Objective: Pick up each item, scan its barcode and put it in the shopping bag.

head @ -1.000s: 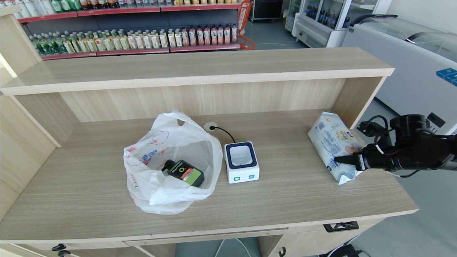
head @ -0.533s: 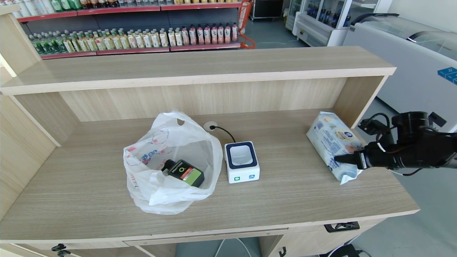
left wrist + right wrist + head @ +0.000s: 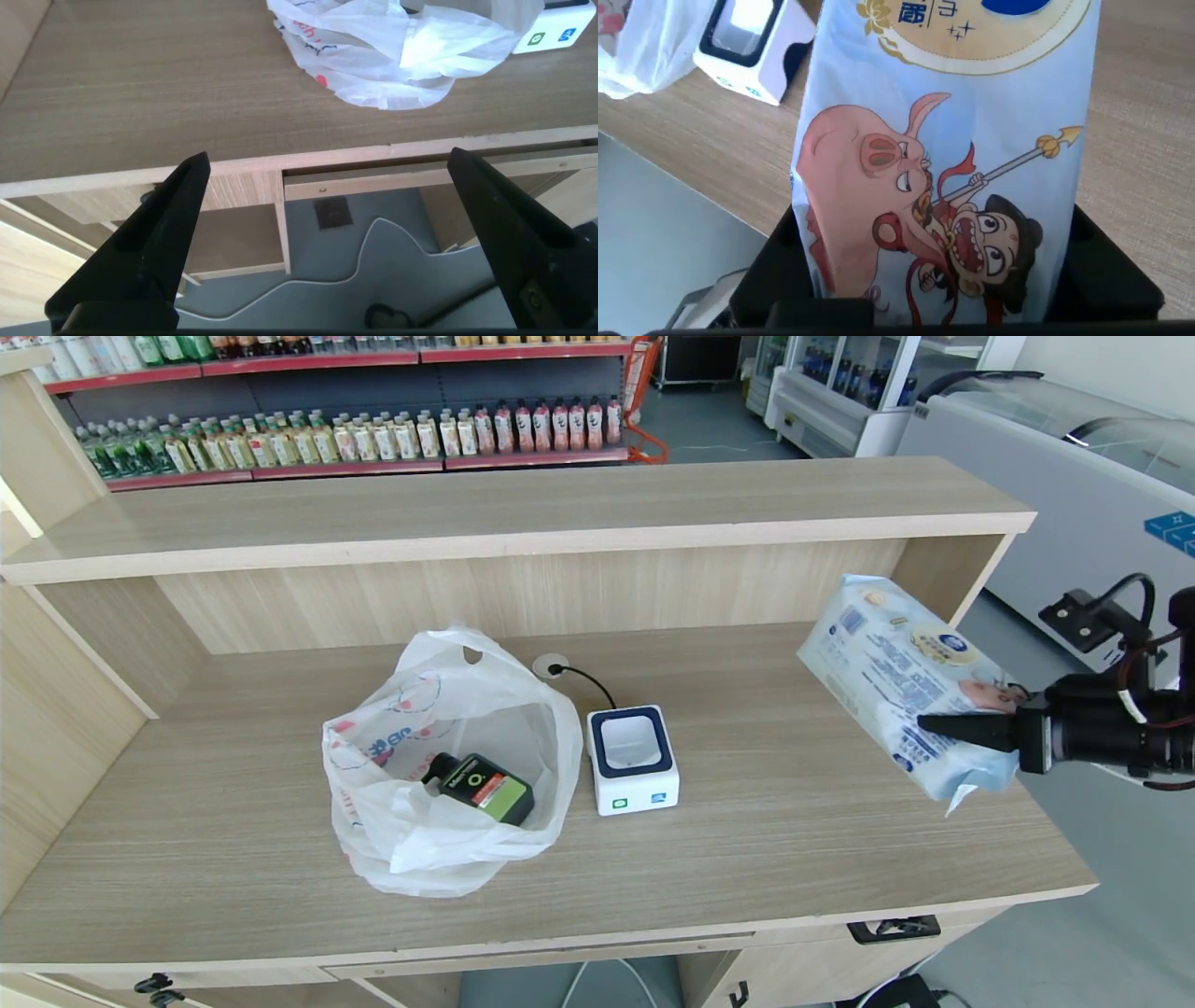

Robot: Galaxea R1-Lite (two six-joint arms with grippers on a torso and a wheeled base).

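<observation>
Soft printed film over a springy stack: that is how the pack [image 3: 901, 686] looks, so I judge it light, squashy and a little slick, with nothing in it to break. Taken by a sealed end flap it would likely sag or slip, so a hold across the body near one end is the better one, and that is the hold it has. The right jaws pinch it there, fingers [image 3: 1116, 280] on either side, parted only as far as the squeezed pack allows. The rest of the pack juts out ahead of the jaws, tilted, and appears clear of the table [image 3: 747, 859]. The scanner [image 3: 632, 758] sits well off to the left of those jaws, with the shopping bag [image 3: 439, 775] just beyond it. The left jaws are spread wide on nothing — the bag lies ahead of them, past the table's front edge.
</observation>
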